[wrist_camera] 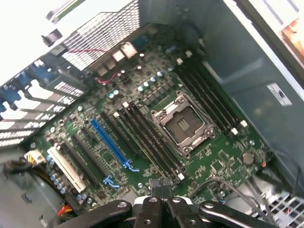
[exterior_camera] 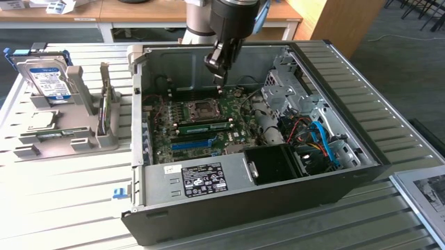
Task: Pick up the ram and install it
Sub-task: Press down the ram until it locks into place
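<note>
Hand point(exterior_camera: 220, 82): fingers closed together, nothing visibly between them. It hangs inside the open computer case point(exterior_camera: 361, 156), pointing straight down over the green board point(exterior_camera: 208, 136), near the processor socket point(exterior_camera: 204, 108) and clear of it. The arm comes down near-vertical from above the case wall on the bench's far side. In the wrist view the closed hand point(wrist_camera: 164, 197) sits over the board's edge, with the socket point(wrist_camera: 183, 121) and the long blue slot point(wrist_camera: 114, 145) beyond it.

Ram point(exterior_camera: 206, 125): a thin green stick lying along a slot just beside the socket, on the side nearer the blue slot point(exterior_camera: 191, 144). It appears seated on edge; whether the end clips are latched cannot be told.

Handling, as a judgement: light, stiff, thin and fragile. Take hold by the long top edge or the short ends, not the chips or the contact edge. Any pressing should be straight down and even, since a tilt could strain the slot.

Surroundings: the case stands mid-bench. A grey stand point(exterior_camera: 83, 138) carrying a hard drive point(exterior_camera: 50, 80) sits toward the bench's edge at the exterior view's left, well apart from the hand
</note>
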`<state>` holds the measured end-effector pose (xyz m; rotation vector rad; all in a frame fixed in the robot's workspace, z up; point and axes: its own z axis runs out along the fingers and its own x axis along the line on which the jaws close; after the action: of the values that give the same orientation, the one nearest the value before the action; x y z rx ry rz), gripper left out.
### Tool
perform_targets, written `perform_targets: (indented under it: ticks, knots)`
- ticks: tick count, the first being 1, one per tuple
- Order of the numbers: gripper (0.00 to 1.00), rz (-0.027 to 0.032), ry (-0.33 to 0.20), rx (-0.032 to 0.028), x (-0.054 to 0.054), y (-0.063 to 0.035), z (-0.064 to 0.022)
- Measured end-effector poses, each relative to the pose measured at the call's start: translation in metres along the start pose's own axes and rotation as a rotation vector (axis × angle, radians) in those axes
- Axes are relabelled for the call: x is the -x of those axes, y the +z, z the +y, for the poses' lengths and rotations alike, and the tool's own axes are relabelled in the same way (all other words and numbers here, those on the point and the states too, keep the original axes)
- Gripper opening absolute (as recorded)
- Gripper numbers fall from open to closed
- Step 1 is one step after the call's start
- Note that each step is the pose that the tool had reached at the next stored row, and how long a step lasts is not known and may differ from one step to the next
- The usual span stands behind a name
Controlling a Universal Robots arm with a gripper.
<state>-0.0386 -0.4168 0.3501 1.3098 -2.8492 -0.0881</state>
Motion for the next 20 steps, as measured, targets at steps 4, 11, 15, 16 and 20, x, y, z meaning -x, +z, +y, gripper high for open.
perform_targets:
  ticks: [4, 11, 15, 16, 20]
  knots:
    - [0.10, -0.0038, 0.073, -0.0015, 0.0000, 0.0003, 0.0000]
    - [0.10, -0.0105, 0.200, -0.0039, 0.0000, 0.0008, -0.0001]
    - [0.10, -0.0144, 0.273, -0.0053, 0.0000, 0.0011, -0.0001]
    - [0.10, -0.0154, 0.291, -0.0057, 0.0000, 0.0012, -0.0001]
    - [0.10, -0.0191, 0.362, -0.0071, 0.0000, 0.0015, -0.0001]
